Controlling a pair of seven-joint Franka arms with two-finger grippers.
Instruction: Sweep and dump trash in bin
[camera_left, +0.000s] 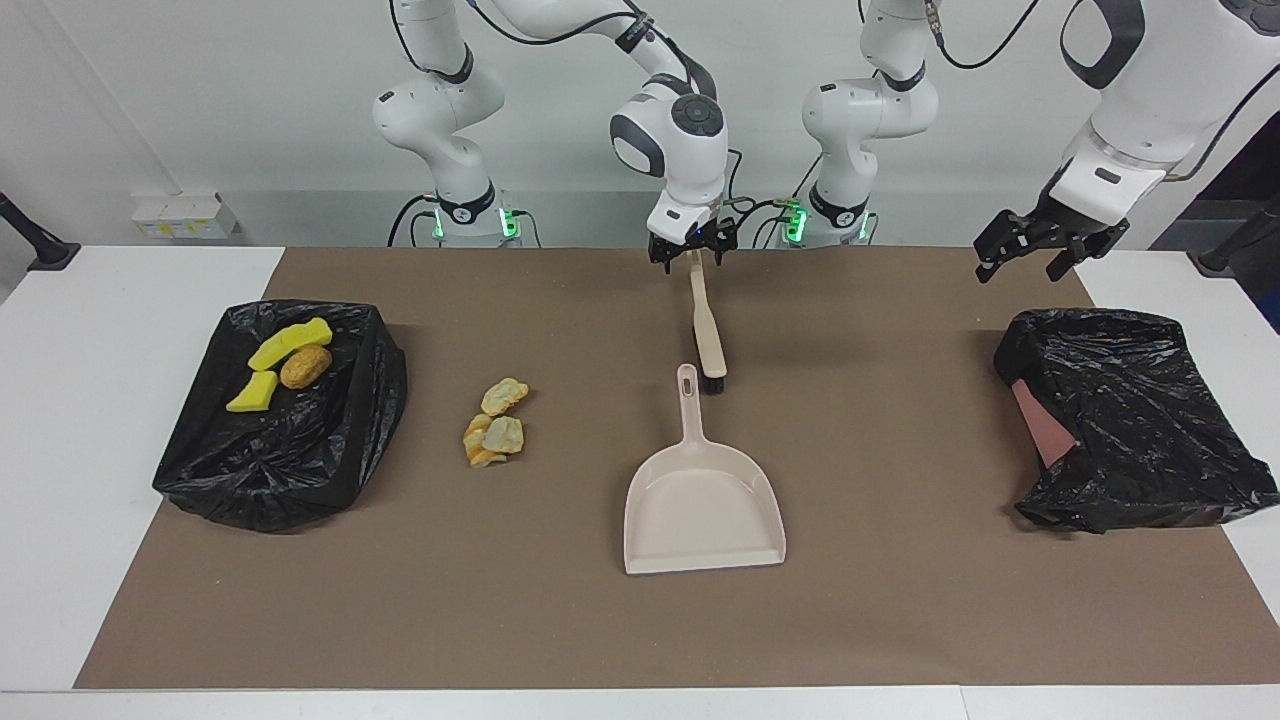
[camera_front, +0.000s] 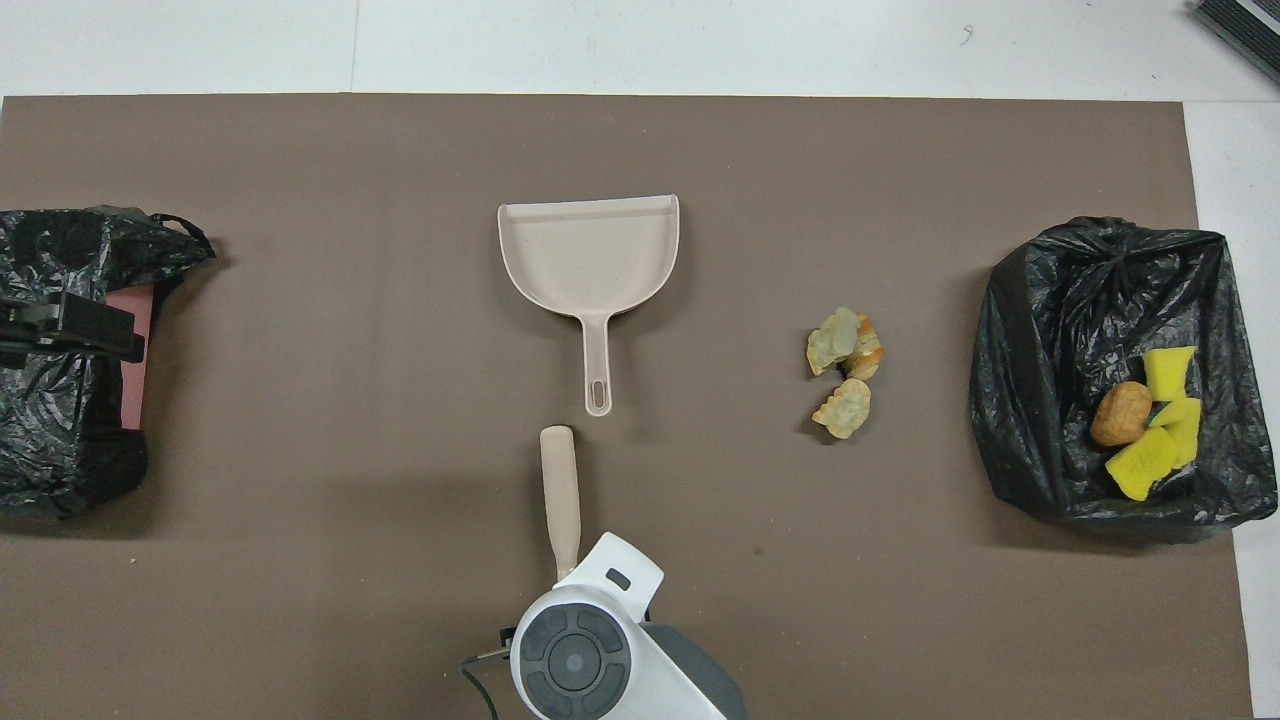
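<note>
Bare mat (camera_left: 900, 420) lies open between the dustpan (camera_left: 703, 505) and the bag (camera_left: 1130, 420) at the left arm's end. The brush (camera_left: 708, 330) lies just nearer the robots than the dustpan's handle, leaving a narrow gap. The pastry scraps (camera_left: 497, 424) sit between dustpan and bin (camera_left: 285, 420), with clear lanes either side.

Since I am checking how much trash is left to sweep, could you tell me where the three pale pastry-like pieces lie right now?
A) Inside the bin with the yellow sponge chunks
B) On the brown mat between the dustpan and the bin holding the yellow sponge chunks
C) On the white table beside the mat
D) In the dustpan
B: the pastry-like pieces lie on the brown mat, between the empty dustpan and the black-bagged bin holding the yellow sponge chunks.
</note>
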